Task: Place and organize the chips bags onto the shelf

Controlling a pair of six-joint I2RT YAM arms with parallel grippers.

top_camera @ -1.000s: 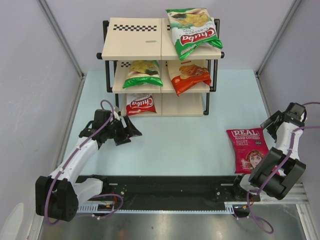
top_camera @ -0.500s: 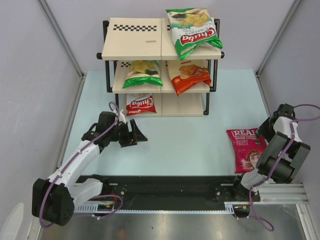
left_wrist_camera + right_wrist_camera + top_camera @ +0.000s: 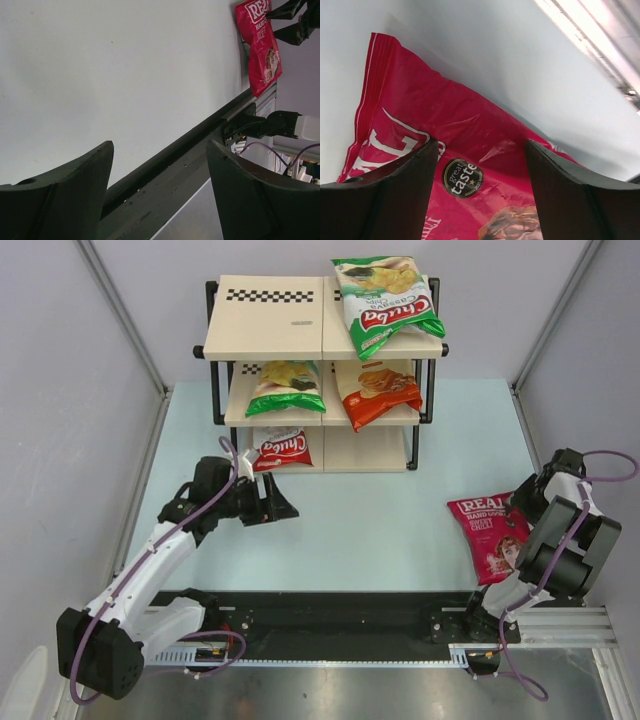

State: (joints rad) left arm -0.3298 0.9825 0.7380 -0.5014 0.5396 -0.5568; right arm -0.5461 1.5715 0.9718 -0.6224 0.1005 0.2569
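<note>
The shelf (image 3: 265,320) stands at the back of the table. It carries a green Chuba bag (image 3: 385,302) on the top tier, a second green bag (image 3: 287,386) and an orange bag (image 3: 377,390) on the middle tier, and a red-and-white bag (image 3: 280,448) on the lowest tier. A magenta bag (image 3: 493,535) (image 3: 470,125) (image 3: 260,45) lies flat on the table at the right. My right gripper (image 3: 522,502) (image 3: 482,145) is open, low over that bag's right edge, a finger on each side of its "great taste" seal. My left gripper (image 3: 280,505) (image 3: 160,145) hangs open and empty in front of the shelf's left half.
A black rail (image 3: 330,620) runs along the near edge between the arm bases. Grey walls close in the table on the left and right. The pale blue tabletop (image 3: 370,510) lies between the two arms.
My right gripper has dropped from beside the magenta bag onto its right edge, and the bag has slid slightly left. My left gripper has moved a little right, toward the shelf front.
</note>
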